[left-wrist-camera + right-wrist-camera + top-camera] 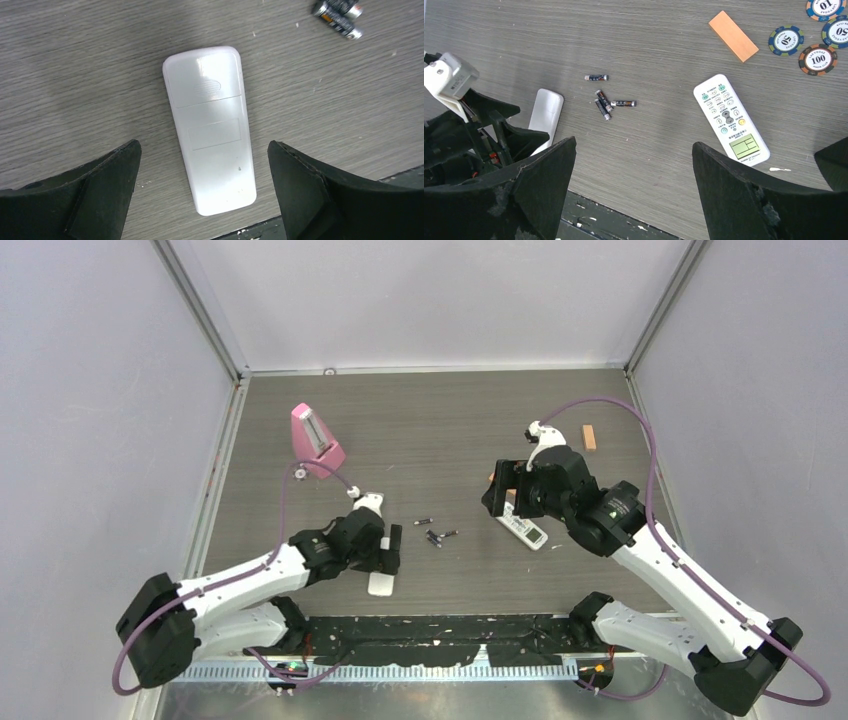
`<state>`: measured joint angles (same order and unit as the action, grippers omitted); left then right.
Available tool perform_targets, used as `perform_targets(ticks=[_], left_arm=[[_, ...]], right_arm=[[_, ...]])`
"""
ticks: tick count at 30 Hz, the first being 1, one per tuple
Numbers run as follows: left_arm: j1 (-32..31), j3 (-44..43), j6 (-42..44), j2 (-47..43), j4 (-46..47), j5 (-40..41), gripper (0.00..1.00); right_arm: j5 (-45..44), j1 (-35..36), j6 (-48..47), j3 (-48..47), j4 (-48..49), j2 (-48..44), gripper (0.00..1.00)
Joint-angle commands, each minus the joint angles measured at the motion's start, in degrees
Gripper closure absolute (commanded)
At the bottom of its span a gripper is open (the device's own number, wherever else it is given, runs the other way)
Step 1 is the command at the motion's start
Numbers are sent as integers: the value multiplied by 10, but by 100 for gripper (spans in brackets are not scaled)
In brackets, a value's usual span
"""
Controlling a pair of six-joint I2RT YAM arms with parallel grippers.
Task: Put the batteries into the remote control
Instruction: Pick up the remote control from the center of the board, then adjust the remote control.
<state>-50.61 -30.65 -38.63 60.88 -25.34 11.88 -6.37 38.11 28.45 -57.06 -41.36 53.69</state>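
Facedown, the remote control (210,127) lies beneath the left hand (202,146).

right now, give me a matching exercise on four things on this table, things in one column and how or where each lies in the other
Things:
1. remote control
2. batteries
3. display remote
4. pink metronome

States:
a. face up, buttons showing
b. toward the far left corner
c. plain back up, close to the near edge
d. loose on the table, between the two remotes

Pairs: 1-c, 2-d, 3-a, 4-b
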Motion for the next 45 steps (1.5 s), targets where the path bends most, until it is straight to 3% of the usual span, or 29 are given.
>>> perform_targets(ticks=[1, 3, 9, 16, 24, 31, 38, 45], left_arm=[[-42, -33, -13, 41, 29, 72, 0], [-59, -45, -14, 70, 20, 88, 0], [-86, -77, -19, 145, -17, 110, 17], [-88, -58, -35, 148, 0, 106, 33], [-88, -46, -2, 136, 37, 103, 66], [-88, -47, 114, 63, 72, 104, 91], [-88, -20, 222, -47, 145, 35, 93], [-90, -72, 289, -103, 104, -27, 93]], right_arm=[[-14, 3, 3, 4, 28, -3, 9], [-14, 3, 7, 8, 28, -5, 8], [-3, 3, 18, 21, 34, -15, 8], [1, 3, 25, 27, 32, -24, 8], [23, 3, 28, 31, 35, -18, 8], [105, 2, 32, 48, 75, -15, 8], [239, 12, 42, 83, 181, 16, 8], [281, 44, 40, 32, 222, 86, 9]])
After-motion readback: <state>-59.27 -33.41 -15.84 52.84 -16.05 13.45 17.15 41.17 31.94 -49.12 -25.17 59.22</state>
